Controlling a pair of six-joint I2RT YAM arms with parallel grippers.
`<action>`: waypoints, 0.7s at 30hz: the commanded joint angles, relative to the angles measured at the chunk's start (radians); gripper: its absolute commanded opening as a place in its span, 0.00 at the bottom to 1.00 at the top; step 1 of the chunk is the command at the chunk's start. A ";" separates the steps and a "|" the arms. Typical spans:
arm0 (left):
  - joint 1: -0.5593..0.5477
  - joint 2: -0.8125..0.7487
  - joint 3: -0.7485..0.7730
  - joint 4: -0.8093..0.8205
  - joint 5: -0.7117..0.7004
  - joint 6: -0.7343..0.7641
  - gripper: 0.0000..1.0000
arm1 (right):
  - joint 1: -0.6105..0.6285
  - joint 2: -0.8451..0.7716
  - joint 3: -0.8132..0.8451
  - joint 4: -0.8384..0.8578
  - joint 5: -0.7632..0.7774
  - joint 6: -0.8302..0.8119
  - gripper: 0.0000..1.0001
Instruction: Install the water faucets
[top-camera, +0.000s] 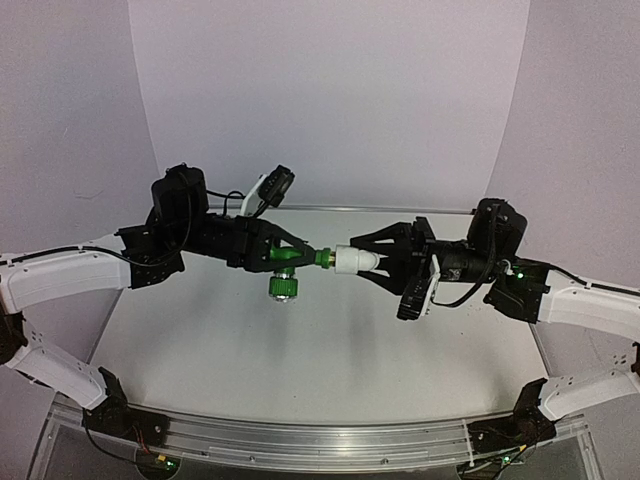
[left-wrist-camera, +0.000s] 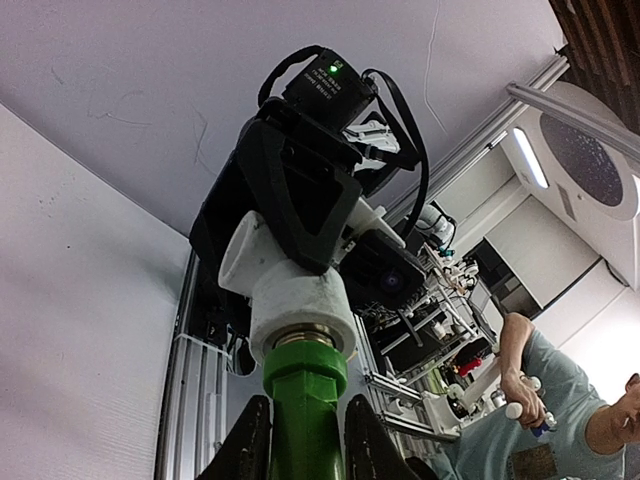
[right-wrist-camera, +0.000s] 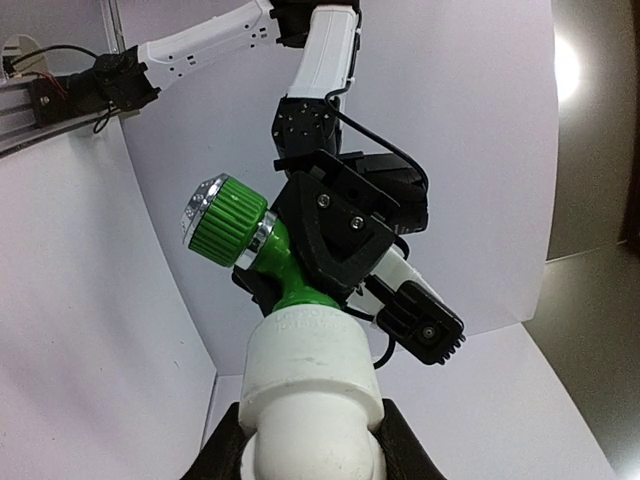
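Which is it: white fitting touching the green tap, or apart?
Touching. The left wrist view shows the white fitting seated on the green tap at its end, with no gap between them.

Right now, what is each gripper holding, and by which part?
The left gripper holds the green tap by its straight body; the right gripper holds the white fitting by its outer end.

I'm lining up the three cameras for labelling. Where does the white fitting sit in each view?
Top external: white fitting mid-picture, just right of the green tap.
Left wrist: white fitting at centre, above the tap's green body.
Right wrist: white fitting at bottom centre.
Shared landmark: the green tap, joined to it in all three.
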 joint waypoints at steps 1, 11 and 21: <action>-0.042 0.005 0.047 -0.050 -0.031 0.076 0.00 | 0.019 0.015 0.058 0.055 0.083 0.160 0.00; -0.046 0.012 0.057 -0.053 -0.036 0.136 0.00 | 0.067 0.032 0.081 0.145 0.169 0.546 0.00; -0.048 0.002 0.102 -0.199 -0.093 0.240 0.00 | 0.095 0.040 0.167 0.004 0.155 0.766 0.00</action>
